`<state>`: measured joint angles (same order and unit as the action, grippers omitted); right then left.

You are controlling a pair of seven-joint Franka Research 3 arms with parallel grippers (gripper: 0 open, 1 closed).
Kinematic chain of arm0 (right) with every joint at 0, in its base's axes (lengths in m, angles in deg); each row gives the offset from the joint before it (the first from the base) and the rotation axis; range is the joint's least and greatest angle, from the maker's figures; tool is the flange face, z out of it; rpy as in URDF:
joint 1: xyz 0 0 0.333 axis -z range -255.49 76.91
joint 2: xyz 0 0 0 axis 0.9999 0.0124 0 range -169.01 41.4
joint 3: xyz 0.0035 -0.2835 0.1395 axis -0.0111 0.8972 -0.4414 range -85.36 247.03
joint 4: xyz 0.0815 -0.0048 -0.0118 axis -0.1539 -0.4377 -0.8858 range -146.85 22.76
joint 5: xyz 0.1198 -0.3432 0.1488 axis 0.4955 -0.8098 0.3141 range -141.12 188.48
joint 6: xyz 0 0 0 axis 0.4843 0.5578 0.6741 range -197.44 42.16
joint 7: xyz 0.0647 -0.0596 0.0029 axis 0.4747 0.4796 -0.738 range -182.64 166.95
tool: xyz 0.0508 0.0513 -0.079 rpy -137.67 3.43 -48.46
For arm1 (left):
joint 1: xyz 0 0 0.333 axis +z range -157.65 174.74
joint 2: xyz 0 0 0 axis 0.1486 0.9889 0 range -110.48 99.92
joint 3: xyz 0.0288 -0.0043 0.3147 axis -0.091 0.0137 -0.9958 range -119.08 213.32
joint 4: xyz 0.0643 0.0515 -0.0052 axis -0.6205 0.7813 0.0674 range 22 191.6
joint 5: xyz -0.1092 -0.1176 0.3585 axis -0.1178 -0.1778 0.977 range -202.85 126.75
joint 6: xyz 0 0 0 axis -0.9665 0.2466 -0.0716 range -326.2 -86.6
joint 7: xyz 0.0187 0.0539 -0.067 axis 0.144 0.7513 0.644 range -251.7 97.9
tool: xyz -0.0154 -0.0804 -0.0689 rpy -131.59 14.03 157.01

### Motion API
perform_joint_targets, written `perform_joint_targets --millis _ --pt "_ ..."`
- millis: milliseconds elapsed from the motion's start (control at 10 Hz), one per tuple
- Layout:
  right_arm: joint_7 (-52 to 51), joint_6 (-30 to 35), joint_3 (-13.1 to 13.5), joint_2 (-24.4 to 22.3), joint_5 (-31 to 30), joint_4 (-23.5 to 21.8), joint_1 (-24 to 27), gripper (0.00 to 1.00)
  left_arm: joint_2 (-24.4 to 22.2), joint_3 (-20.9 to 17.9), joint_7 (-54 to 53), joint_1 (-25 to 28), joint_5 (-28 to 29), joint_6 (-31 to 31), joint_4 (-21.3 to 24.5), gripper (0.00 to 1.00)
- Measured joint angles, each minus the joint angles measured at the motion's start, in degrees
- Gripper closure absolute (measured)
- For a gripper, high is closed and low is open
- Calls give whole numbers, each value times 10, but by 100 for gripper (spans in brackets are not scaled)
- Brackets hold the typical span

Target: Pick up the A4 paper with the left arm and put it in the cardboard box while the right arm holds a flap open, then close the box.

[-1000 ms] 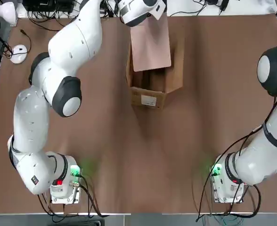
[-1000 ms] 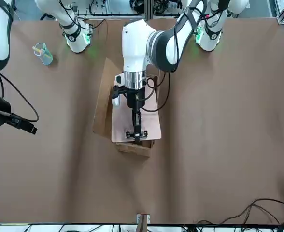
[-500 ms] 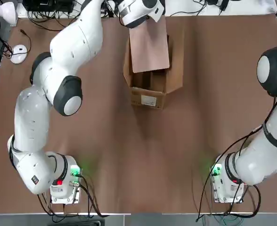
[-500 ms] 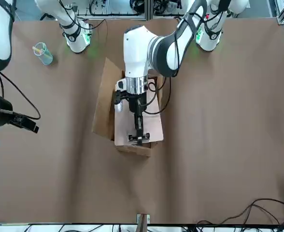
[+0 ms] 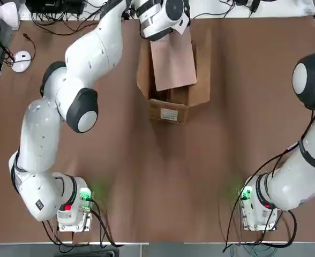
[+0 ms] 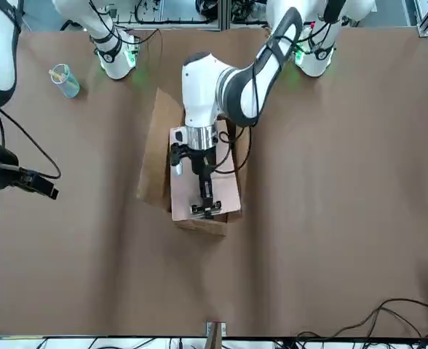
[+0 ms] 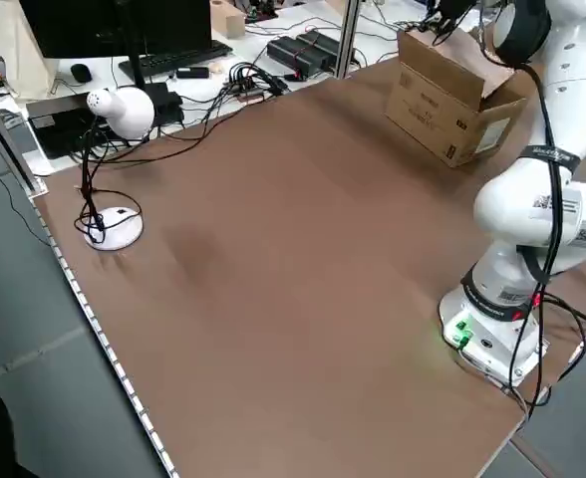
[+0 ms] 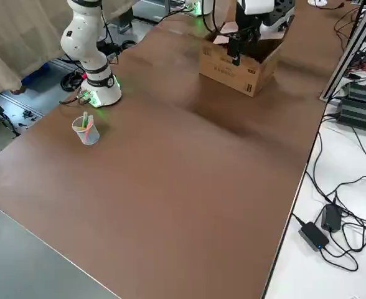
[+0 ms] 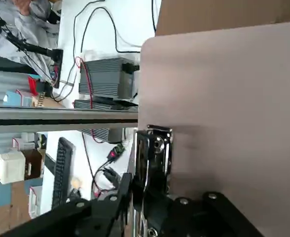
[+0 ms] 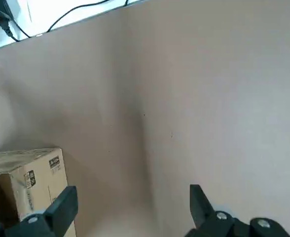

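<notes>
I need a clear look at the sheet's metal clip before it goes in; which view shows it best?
The left wrist view: the clip fills its middle, at the sheet's edge. The front view shows it small; the others don't show it clearly.

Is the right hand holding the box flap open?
No, the right hand is open with nothing between its fingers, and the box stands off to one side.

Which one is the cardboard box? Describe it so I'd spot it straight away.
On the big brown table, look to the edge farthest from where the two white arms are mounted. There, by the left arm's end effector, sits an oblong, open-topped brown box. A white label on one end sets it apart from the flat pinkish sheet held over its opening.
</notes>
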<state>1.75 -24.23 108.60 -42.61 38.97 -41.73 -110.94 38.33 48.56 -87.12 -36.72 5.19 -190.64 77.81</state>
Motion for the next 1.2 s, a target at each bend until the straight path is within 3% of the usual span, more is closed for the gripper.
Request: perform_joint_targets --millis 400,1200 --pt "0 35 3 0 0 -1 1 0 3 0 -29 -2 0 0 -1 92" --pt "0 36 4 0 0 -2 2 0 3 0 -98 -2 0 0 1 92"
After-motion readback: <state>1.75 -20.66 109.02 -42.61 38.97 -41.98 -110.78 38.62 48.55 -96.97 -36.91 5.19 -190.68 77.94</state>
